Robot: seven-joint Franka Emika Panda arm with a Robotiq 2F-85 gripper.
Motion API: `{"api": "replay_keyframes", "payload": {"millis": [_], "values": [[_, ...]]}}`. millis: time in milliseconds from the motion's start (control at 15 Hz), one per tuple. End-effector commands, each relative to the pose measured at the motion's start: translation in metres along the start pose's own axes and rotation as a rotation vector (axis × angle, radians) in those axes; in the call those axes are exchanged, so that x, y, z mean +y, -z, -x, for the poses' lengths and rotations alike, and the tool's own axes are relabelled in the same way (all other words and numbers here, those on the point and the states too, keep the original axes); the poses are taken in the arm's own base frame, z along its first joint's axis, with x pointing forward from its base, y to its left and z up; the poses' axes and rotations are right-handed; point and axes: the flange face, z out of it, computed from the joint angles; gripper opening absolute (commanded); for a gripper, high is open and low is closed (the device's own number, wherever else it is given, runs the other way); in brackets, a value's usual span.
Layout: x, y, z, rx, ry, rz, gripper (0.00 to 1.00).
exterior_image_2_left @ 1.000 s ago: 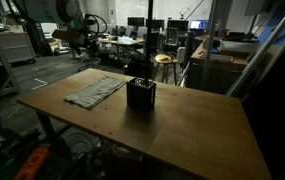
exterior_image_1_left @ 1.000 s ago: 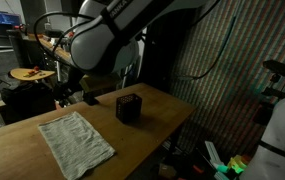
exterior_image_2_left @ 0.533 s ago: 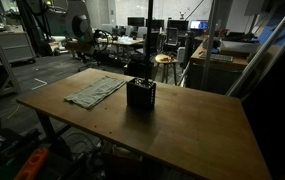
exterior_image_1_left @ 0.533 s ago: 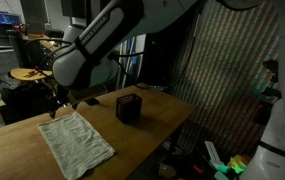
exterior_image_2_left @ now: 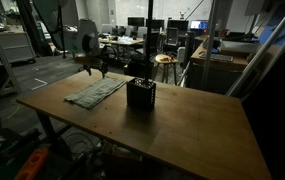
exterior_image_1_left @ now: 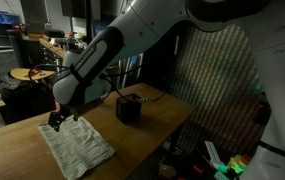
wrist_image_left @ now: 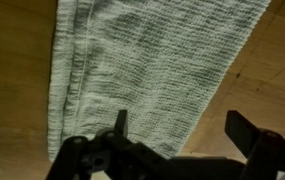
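The gripper [wrist_image_left: 177, 118] is standing with its two dark fingers [wrist_image_left: 121, 120] spread wide and nothing between them. In the wrist view they are coming in from the bottom edge and framing a strip of the towel [wrist_image_left: 152, 60] below. The pictures are not showing any contact between the fingertips and the cloth.

In both exterior views the gripper [exterior_image_1_left: 56, 120] [exterior_image_2_left: 95, 70] is hanging over one short end of the towel, with the arm's white links arching up behind it.

The towel [exterior_image_1_left: 77, 143] [exterior_image_2_left: 94, 92] is a pale, ribbed cloth. It is lying flat and folded into a long rectangle on the wooden table [exterior_image_2_left: 192, 135], near one end of the tabletop. In the wrist view its doubled edge is running along one side, and bare wood [wrist_image_left: 12, 60] is showing on either side of it.

Just beside the towel, but apart from it, a small black mesh container [exterior_image_1_left: 128, 107] [exterior_image_2_left: 141, 95] is standing upright on the table.

Beyond the table, a round-seated stool [exterior_image_2_left: 164, 60] is standing on the floor in an exterior view, among desks too dim to make out.
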Motion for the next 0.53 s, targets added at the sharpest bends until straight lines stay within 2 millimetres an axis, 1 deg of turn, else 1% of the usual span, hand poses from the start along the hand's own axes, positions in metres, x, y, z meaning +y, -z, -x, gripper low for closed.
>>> {"api": "replay_keyframes", "payload": {"millis": [0, 200, 467], "values": [[0.007, -0.030, -0.004, 0.000, 0.035, -0.001, 1.00], [0.010, -0.055, 0.004, -0.027, 0.041, -0.007, 1.00], [0.012, -0.080, 0.014, -0.057, 0.046, -0.015, 1.00]]}}
